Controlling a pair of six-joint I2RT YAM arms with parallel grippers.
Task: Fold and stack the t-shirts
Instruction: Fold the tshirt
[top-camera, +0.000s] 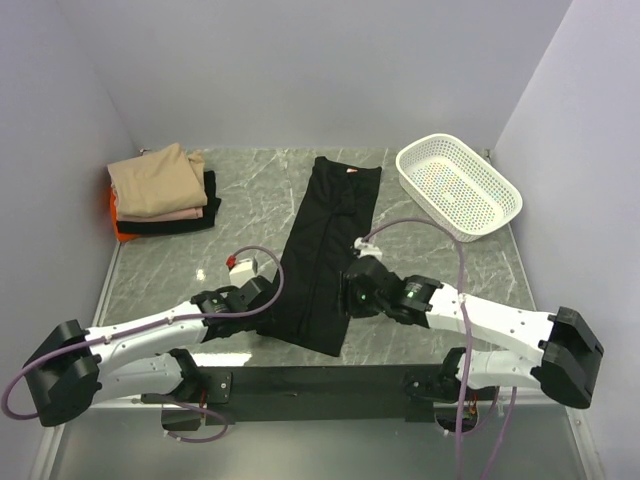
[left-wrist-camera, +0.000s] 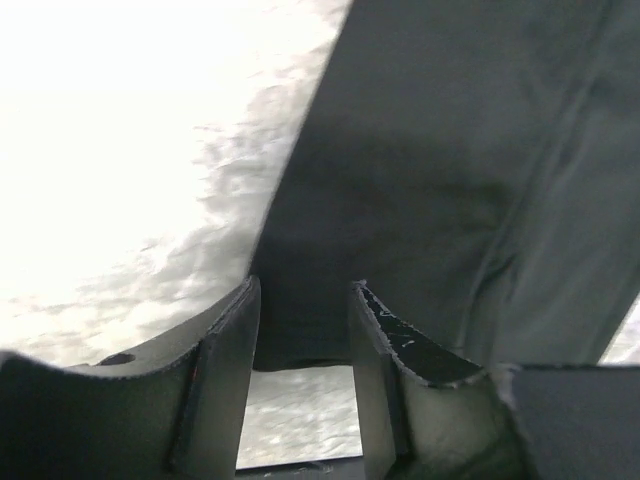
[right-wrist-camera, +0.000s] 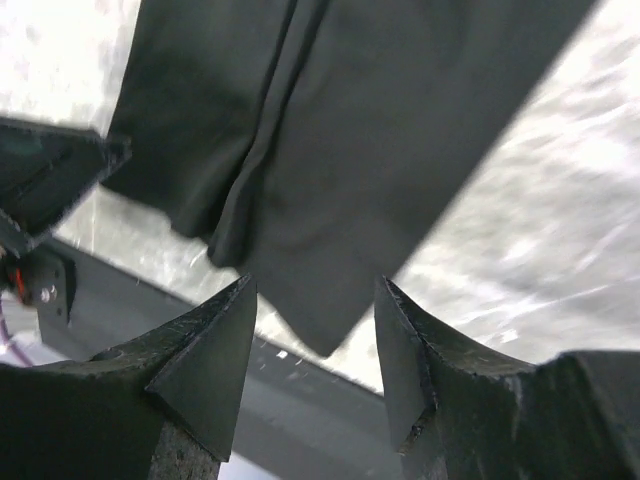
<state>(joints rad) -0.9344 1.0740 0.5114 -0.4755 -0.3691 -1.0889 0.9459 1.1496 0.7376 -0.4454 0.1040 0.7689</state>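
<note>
We find the black t-shirt (top-camera: 325, 245) lying on the table (top-camera: 250, 190) as a long narrow strip. Its near hem sits between the left tool (top-camera: 262, 290) and the right tool (top-camera: 352, 292), both with fingers apart and gripping nothing. For a clean fold, we judge each tool should pinch one near corner through every layer (the strip lies slightly askew), then carry the hem evenly toward the collar.
</note>
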